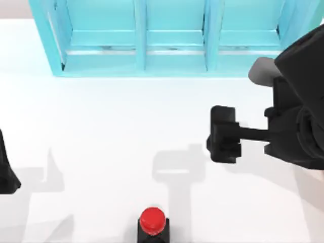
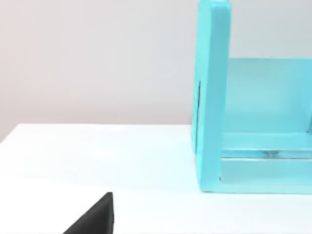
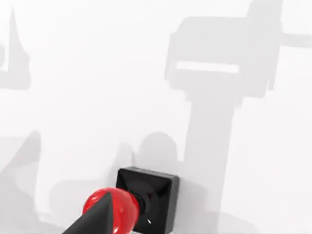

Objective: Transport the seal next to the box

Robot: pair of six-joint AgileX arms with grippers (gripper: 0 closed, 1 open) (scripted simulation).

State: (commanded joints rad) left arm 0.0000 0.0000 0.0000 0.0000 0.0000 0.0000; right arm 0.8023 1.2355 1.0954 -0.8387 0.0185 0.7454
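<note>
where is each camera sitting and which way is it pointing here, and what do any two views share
Top view: above the table, looking down at a forward slant; right gripper mid-right, left arm parked at the left edge, seal at the near edge.
Left wrist view: on the left arm, low, looking across the table at the turquoise shelf cabinet; one dark fingertip.
Right wrist view: on the right arm, looking down at the seal; one fingertip.
Shared: the seal in top and right wrist views; the cabinet in top and left wrist views.

Turquoise shelf cabinet (image 1: 167, 38) across top of frame, three open compartments, standing on white desk (image 1: 101, 126). Grey shadows on desk, lower left and centre.
</note>
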